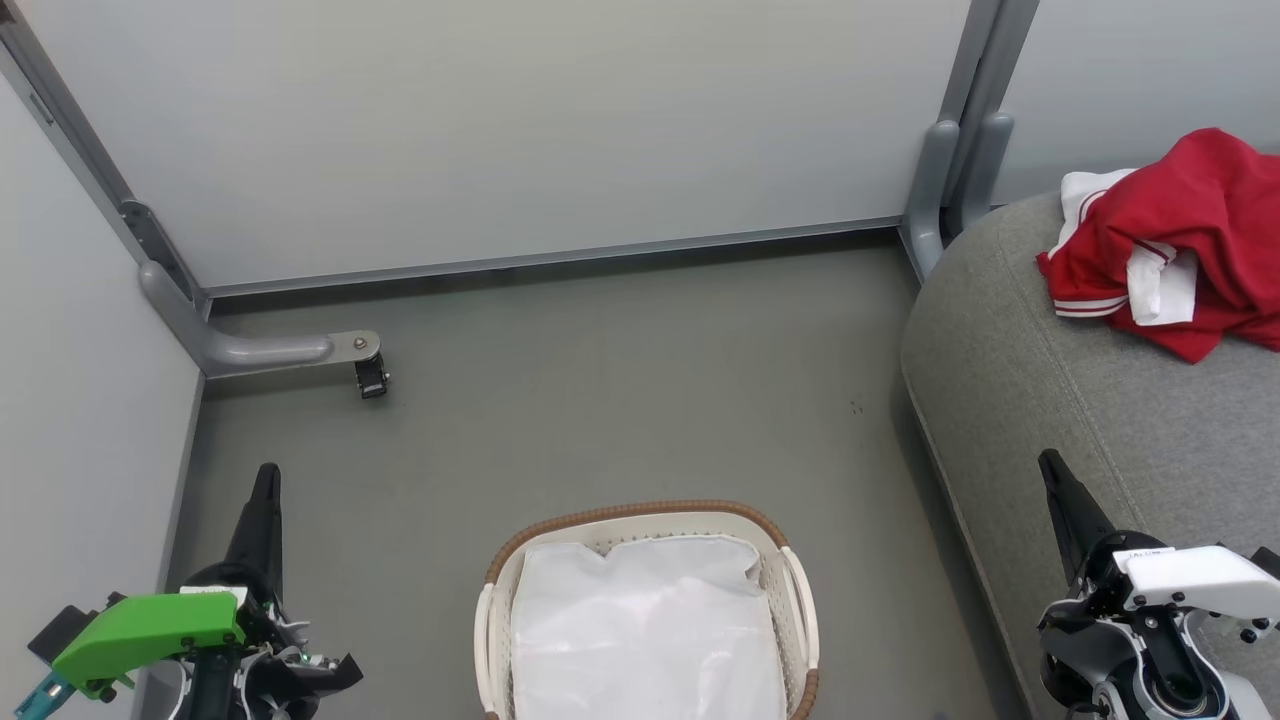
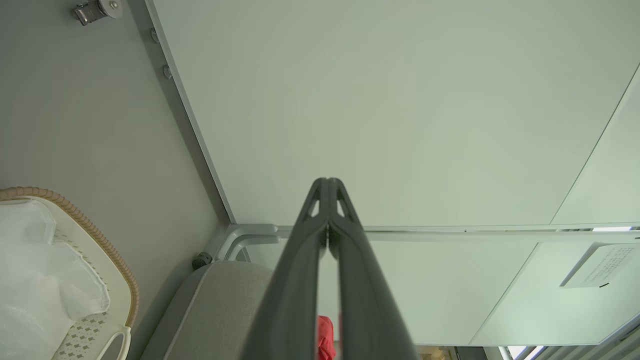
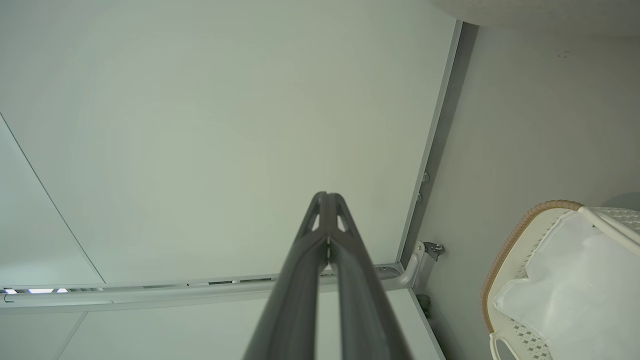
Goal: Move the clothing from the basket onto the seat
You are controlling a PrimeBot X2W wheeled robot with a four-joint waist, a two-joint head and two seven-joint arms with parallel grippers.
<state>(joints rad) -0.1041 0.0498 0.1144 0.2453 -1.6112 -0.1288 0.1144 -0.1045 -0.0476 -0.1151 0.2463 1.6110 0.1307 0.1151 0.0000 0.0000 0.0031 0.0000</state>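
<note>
The red clothing (image 1: 1185,235), with white stripes and white sleeves showing, lies bunched on the grey seat (image 1: 1040,400) at the right. A sliver of red clothing (image 2: 325,337) peeks between the left fingers. The white basket (image 1: 795,590) with a brown rim stands on the floor at bottom centre and holds a plain white liner (image 1: 645,630). My left gripper (image 1: 267,475) is shut and empty at the lower left, apart from the basket. My right gripper (image 1: 1050,462) is shut and empty at the lower right, over the seat's front part. Both fingertips meet in the wrist views (image 2: 327,182) (image 3: 326,196).
Pale partition walls (image 1: 500,130) close off the back and left. A grey bracket foot with a caster (image 1: 365,365) sits on the floor at the back left. Grey floor (image 1: 620,400) lies open between the basket and the back wall.
</note>
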